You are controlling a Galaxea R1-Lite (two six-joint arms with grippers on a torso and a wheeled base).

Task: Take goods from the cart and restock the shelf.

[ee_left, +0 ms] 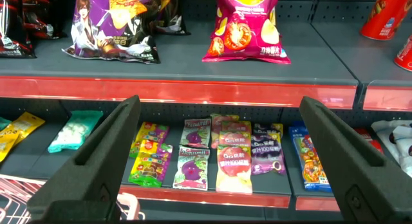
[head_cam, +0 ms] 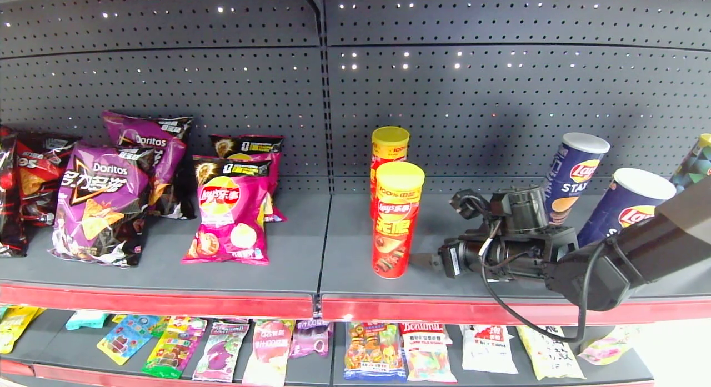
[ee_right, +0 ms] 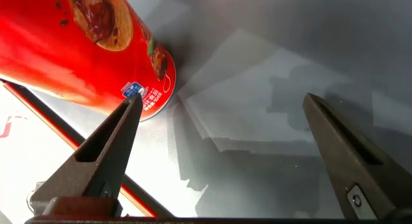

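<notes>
One glossy red cylindrical can [head_cam: 395,226] upright | right pincer [ee_right: 220,107] beside, gaping, empty | left pincer [ee_left: 219,107] gaping, empty

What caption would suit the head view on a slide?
Right arm's open pincer beside a red chip can standing on the shelf.

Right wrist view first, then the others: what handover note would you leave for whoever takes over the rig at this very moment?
Left gripper: open, empty, facing the lower shelf of candy packets.
Right gripper: open, empty, low over the upper shelf, with one finger beside the front red can.
Things: front red can upright near the shelf edge, rear red can behind it, two blue cans further right.
Done: front red can looks placed.
Left: probably back the right arm out and fetch more goods.
</notes>
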